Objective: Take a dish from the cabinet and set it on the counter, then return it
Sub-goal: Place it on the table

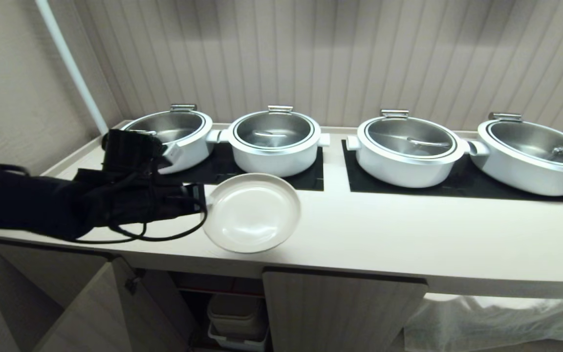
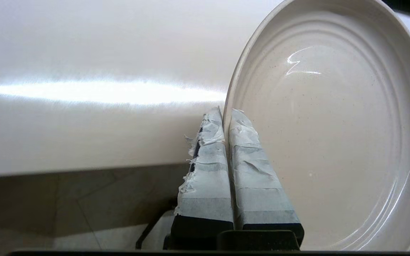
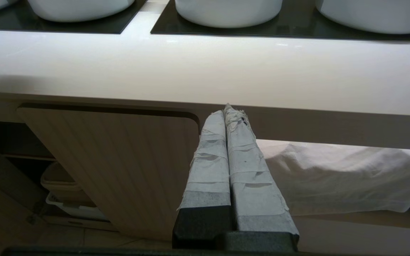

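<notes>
The left end effector (image 1: 202, 204) is clamped on the dish (image 1: 252, 213) rim, holding it over the tabletop (image 1: 408, 230). Next, I judge, lowering it flat before release.

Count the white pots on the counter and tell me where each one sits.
4, in a row along the back: far-left pot partly behind the left arm, second pot behind the dish, third pot right of centre, fourth pot far right.
</notes>
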Robot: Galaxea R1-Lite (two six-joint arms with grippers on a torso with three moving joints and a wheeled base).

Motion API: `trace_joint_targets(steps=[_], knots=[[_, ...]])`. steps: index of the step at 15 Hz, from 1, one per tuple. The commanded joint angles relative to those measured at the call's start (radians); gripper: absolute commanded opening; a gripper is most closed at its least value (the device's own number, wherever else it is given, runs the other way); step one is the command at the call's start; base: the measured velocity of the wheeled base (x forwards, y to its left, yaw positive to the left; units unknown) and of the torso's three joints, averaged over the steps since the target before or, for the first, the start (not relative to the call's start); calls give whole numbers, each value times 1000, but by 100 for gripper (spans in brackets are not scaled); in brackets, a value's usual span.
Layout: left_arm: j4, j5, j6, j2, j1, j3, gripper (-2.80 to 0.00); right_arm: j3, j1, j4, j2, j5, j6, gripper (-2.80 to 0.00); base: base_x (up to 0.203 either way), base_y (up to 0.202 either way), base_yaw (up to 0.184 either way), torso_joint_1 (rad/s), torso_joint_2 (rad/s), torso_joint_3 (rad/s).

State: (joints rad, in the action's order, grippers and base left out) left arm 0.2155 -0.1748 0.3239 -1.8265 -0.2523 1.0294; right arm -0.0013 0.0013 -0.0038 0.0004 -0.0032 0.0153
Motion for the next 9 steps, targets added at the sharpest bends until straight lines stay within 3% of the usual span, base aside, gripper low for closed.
trace_joint_targets(steps=[1, 9], knots=[[-2, 0, 3, -153, -26, 131, -280, 0, 0, -1, 0, 0, 0, -280, 0, 0, 0, 0, 0, 0], [-170, 7, 7, -489, -141, 620, -280, 1, 0, -1, 0, 0, 2, -280, 0, 0, 0, 0, 0, 0]])
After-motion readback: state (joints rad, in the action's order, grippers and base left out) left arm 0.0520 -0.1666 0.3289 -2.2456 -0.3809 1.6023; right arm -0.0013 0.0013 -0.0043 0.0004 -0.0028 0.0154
